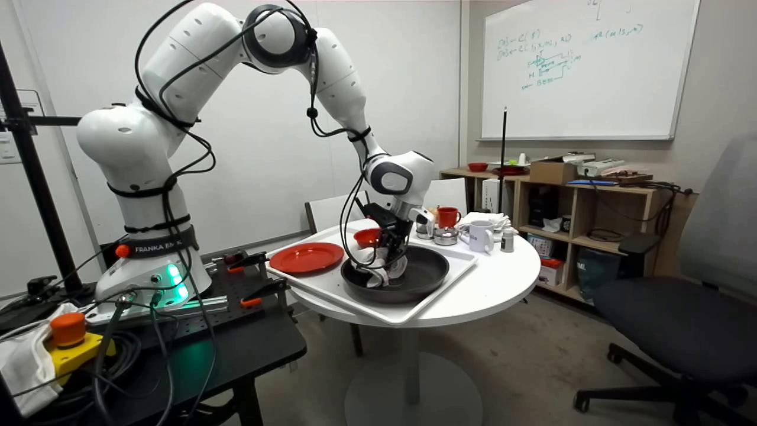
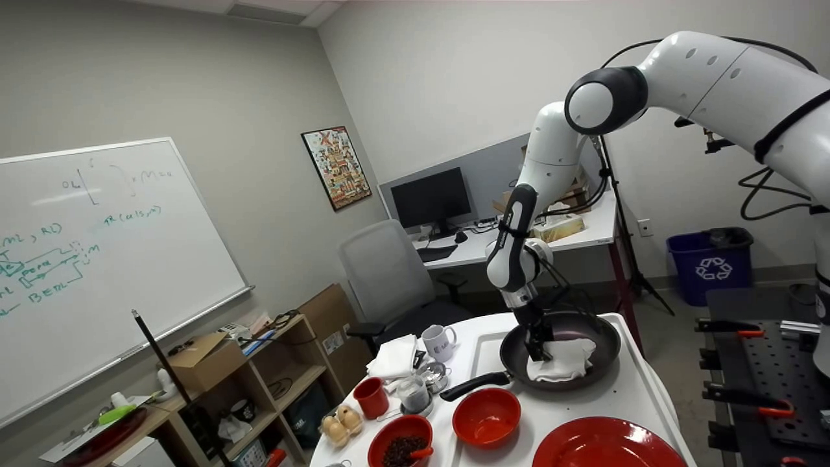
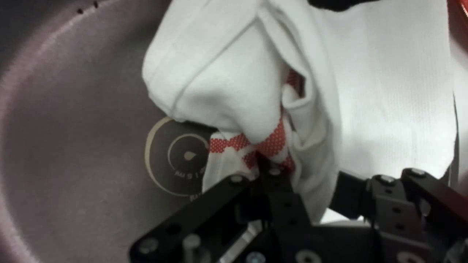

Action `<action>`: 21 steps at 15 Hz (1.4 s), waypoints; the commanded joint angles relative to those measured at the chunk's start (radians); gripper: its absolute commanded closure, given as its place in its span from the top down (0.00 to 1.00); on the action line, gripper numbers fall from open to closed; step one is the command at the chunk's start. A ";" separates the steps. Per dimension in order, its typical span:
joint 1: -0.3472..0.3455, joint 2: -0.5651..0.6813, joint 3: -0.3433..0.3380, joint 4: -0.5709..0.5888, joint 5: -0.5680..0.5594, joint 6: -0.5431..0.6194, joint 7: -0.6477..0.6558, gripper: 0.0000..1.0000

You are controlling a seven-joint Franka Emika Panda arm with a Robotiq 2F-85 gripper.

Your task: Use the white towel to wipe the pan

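Observation:
The dark round pan (image 1: pixel 429 272) sits on the white tray (image 1: pixel 331 294) in an exterior view. It also shows in an exterior view (image 2: pixel 600 353), with its black handle (image 2: pixel 476 385) pointing toward the red bowls. The white towel (image 2: pixel 563 360) lies bunched in the pan. In the wrist view the towel (image 3: pixel 234 73) has red stripes and covers part of the pan floor (image 3: pixel 91 120). My gripper (image 3: pixel 309 179) points down into the pan, with thick folds of towel filling the space between its fingers. The fingertips are partly hidden by the cloth.
A red plate (image 1: pixel 306 258) and a red bowl (image 2: pixel 486 418) sit on the tray beside the pan. A mug (image 2: pixel 439 343), folded white cloths (image 2: pixel 393 357), a red cup (image 2: pixel 371 397), eggs (image 2: pixel 341 425) and glass jars stand on the table.

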 commanded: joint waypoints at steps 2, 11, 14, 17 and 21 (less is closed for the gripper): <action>0.013 0.010 -0.014 0.012 0.013 -0.003 -0.006 0.12; 0.022 0.067 -0.014 0.056 0.005 -0.036 -0.005 0.03; 0.025 0.096 -0.007 0.085 0.005 -0.054 -0.012 0.03; 0.026 0.109 0.000 0.104 0.010 -0.059 -0.026 0.03; 0.026 0.121 0.011 0.117 0.017 -0.023 -0.041 0.03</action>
